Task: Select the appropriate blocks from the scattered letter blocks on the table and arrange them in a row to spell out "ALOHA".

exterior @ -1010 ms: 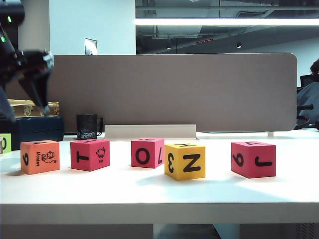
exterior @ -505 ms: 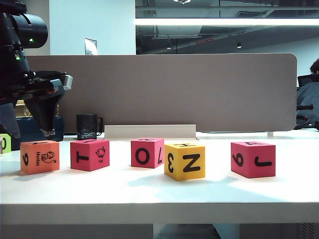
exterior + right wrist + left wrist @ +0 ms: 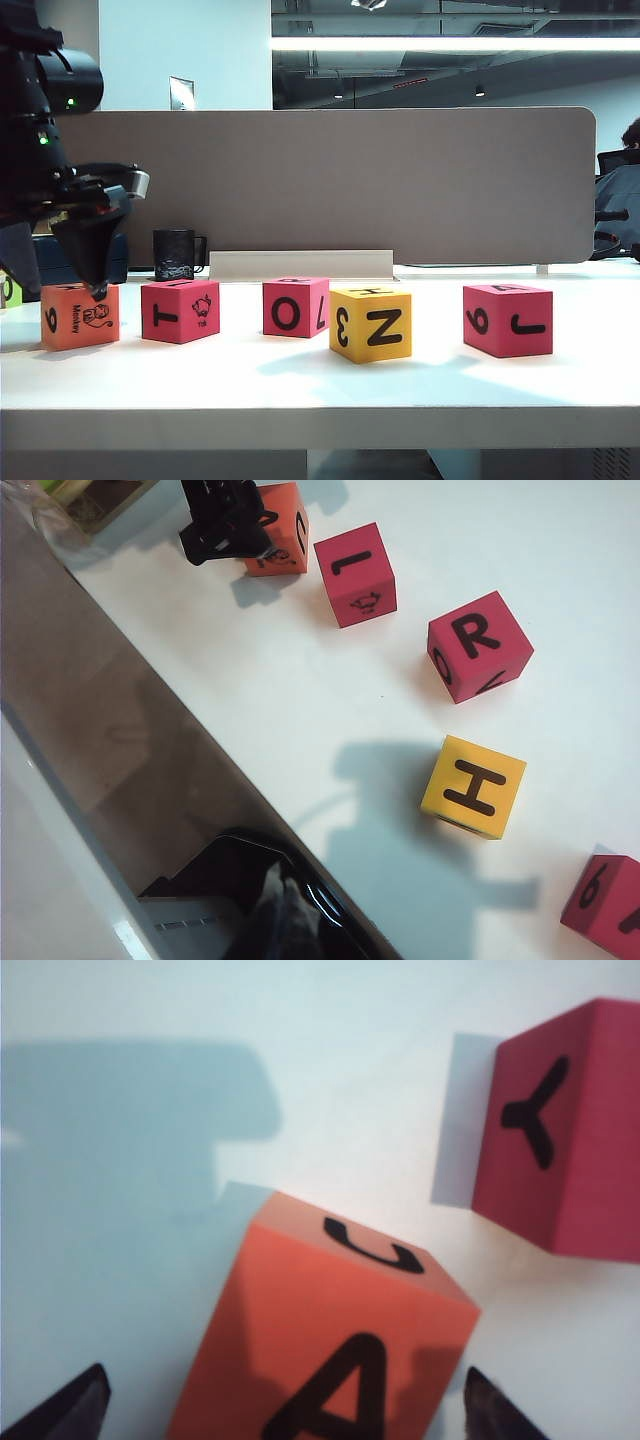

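Five letter blocks stand in a loose row on the white table (image 3: pixel 300 385): orange (image 3: pixel 80 315), pink with T (image 3: pixel 180 310), pink with O (image 3: pixel 296 306), yellow (image 3: pixel 371 322) and pink at the right (image 3: pixel 508 319). My left gripper (image 3: pixel 60 290) hangs open just over the orange block, one finger on each side. In the left wrist view the orange block (image 3: pixel 320 1350) shows an A on top between the left gripper's (image 3: pixel 285 1415) spread tips, with a pink block (image 3: pixel 570 1140) beside it. My right gripper (image 3: pixel 285 920) is shut and empty, high above the table's front edge, out of the exterior view.
A grey partition (image 3: pixel 350 180) runs along the back of the table. Before it stand a black mug (image 3: pixel 176 254) and a low white strip (image 3: pixel 300 264). A dark blue box (image 3: pixel 70 262) and a lime-green block (image 3: pixel 8 288) sit at the far left behind the orange block.
My left gripper has dropped and moved right, from above the blue box down onto the orange block, with its fingers spread wide. The blocks have not moved.
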